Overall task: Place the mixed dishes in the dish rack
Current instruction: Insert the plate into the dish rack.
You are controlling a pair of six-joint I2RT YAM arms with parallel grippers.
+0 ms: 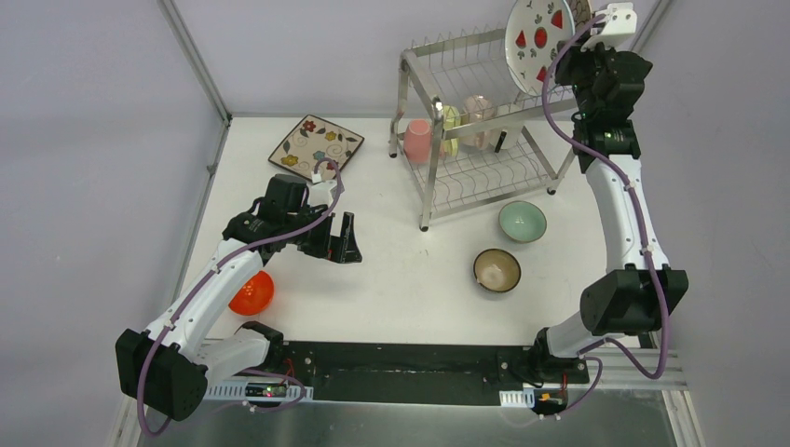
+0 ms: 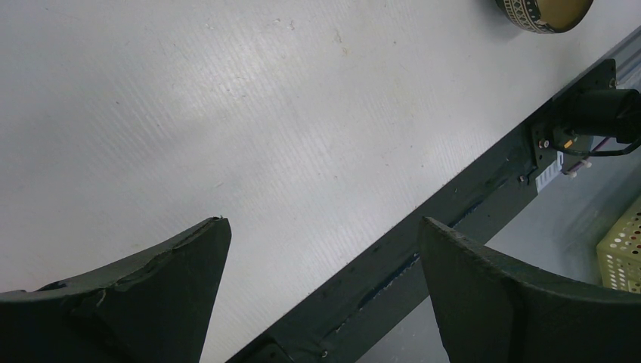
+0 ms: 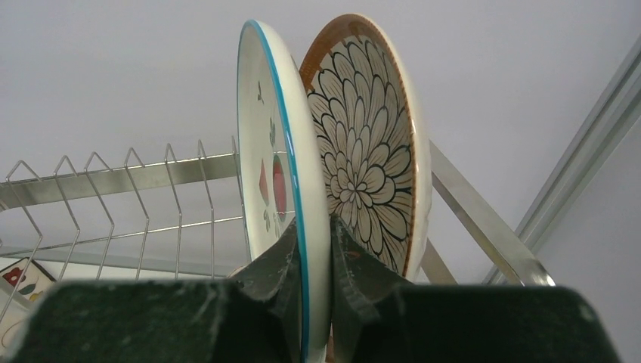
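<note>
My right gripper is shut on the lower rim of a white plate with a blue edge and red fruit marks. It holds the plate upright over the right end of the top tier of the silver dish rack. The brown-rimmed petal-pattern plate stands upright close beside it. In the top view the white plate is high at the rack's right end, with the right gripper at its right side. A pink cup and a pale cup sit in the rack. My left gripper is open and empty above bare table.
The square floral plate lies at the back left. The orange bowl sits under the left arm. The mint bowl and the brown bowl sit in front of the rack. The brown bowl also shows in the left wrist view.
</note>
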